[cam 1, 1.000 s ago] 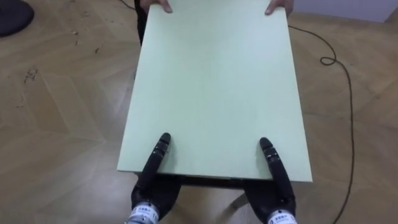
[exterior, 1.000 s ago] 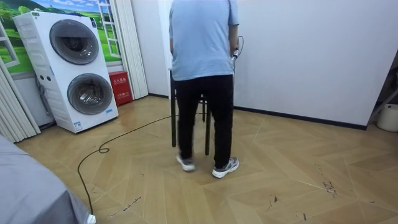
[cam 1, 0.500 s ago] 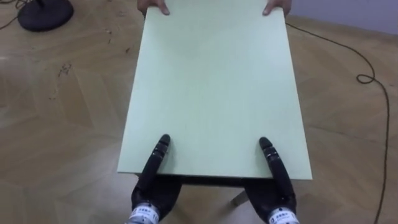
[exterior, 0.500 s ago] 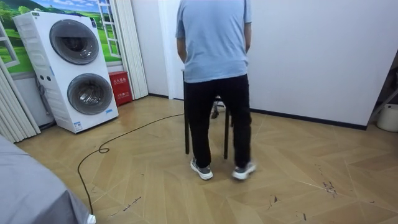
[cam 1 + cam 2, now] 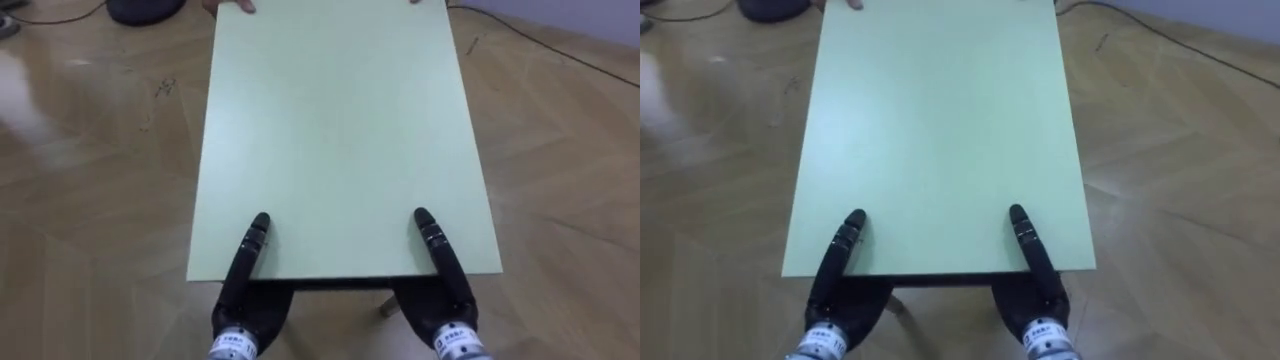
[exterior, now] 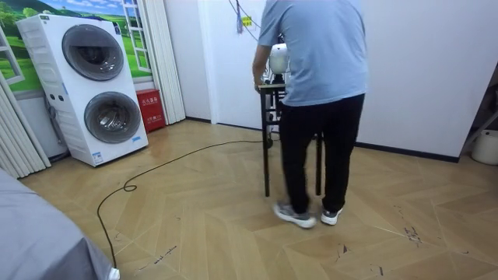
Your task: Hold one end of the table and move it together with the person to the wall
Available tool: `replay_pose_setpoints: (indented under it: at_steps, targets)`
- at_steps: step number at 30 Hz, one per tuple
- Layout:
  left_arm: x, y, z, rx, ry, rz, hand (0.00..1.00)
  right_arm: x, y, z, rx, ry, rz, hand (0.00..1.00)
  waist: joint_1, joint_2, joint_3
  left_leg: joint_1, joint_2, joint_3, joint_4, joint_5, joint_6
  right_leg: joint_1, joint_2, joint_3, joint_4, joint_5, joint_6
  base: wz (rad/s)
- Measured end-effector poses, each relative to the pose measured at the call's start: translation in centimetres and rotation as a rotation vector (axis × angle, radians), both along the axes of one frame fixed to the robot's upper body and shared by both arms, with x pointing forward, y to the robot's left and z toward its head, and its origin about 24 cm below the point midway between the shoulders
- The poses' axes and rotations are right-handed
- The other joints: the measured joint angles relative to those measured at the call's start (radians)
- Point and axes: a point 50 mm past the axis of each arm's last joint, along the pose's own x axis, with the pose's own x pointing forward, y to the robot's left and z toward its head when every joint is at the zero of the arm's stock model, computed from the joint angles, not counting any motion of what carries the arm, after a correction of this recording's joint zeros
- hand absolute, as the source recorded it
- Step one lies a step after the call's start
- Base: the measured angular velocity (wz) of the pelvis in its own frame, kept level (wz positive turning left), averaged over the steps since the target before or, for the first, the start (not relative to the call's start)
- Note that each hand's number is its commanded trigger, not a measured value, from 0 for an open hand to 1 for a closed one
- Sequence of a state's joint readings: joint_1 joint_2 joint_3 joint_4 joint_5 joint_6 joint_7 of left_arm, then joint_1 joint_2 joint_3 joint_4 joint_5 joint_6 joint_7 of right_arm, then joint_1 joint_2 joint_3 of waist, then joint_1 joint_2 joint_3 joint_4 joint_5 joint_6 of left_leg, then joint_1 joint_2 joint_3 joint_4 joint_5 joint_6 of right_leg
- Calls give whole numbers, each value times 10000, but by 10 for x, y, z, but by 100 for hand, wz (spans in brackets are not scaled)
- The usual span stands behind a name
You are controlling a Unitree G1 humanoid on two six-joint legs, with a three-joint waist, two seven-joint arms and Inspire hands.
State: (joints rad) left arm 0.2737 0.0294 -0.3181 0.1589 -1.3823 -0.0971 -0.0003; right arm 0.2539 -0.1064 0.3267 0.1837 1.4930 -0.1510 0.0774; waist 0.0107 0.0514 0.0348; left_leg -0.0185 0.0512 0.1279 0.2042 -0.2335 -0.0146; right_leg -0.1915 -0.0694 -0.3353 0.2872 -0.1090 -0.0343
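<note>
**Inspector:** Room and floor?

**Assistant:** Herringbone wood floor (image 6: 233,233), white wall behind. Stacked white washing machines (image 6: 93,85) stand at the room view's left, well apart from the work.

**Inspector:** The person?

**Assistant:** A person (image 6: 315,78) in a light blue shirt and dark trousers stands with their back to the room camera. They hold the end of the table farthest from the robot's hands. Both of the person's hands (image 5: 230,4) show on that far edge.

**Inspector:** The table?

**Assistant:** Pale green table (image 5: 340,130) with dark legs, between person and robot. Its top runs straight ahead of the robot's hands.

**Inspector:** The robot's hands?

**Assistant:** Left hand (image 5: 254,243) and right hand (image 5: 432,240) sit at the near edge, one towards each corner. Each has a dark digit laid straight on the top and its palm below the edge. The rest is under the top, and both hands are closed on the edge.

**Inspector:** Smaller items?

**Assistant:** A dark round base (image 5: 145,10) sits on the floor, beyond and left of the left hand. A black cable (image 6: 156,165) lies across the floor.
</note>
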Motion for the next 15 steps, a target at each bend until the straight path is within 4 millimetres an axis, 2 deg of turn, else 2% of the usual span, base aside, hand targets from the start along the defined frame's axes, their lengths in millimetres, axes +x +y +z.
replay_pose_setpoints:
  at_steps: [2,3,5,6,7,8,9,12,15]
  targets:
    - [-2,0,-1,59,65,-45,100,-3,1,-2,71,117,-60,100,-185,-28,11,-173,-249,-526,178,62,118,76,-304,-139,312,-222,176,84]
    - [-2,1,-1,91,73,-71,100,-5,1,-3,73,155,-73,100,-348,-31,14,-257,-299,-690,196,80,148,135,-373,-167,357,-278,238,118]
    - [-3,0,-2,249,145,-284,100,-11,2,-6,245,327,-245,100,-895,-102,11,-437,-502,-1007,346,192,294,457,-478,422,408,-582,550,136]
    - [-3,0,-2,262,162,-304,100,-12,2,-6,237,342,-262,100,-906,-136,14,-432,-535,-1016,352,213,314,495,-474,628,408,-620,602,78]
    - [-3,0,-2,259,167,-319,100,-11,2,-6,232,332,-279,100,-823,-180,14,-468,-604,-1090,367,228,338,502,-471,854,403,-654,651,32]
    - [-3,-1,-2,243,172,-347,100,-12,3,-6,214,324,-287,100,-655,-198,13,-556,-655,-1220,433,232,355,520,-492,867,391,-656,670,28]
    - [-3,-1,-2,252,165,-358,100,-12,2,-6,189,311,-338,100,-630,-209,18,-618,-677,-1321,502,231,356,536,-497,878,381,-654,677,38]
    - [-4,0,-3,288,219,-369,100,-12,1,-6,149,362,-350,100,-525,-269,16,-669,-682,-1650,557,240,355,764,-459,918,229,-656,692,44]
    - [-4,0,-3,234,290,-379,100,-13,-1,-7,50,397,-317,100,-141,-300,8,-651,-642,-1885,536,278,293,1071,-306,1061,-175,-648,700,29]
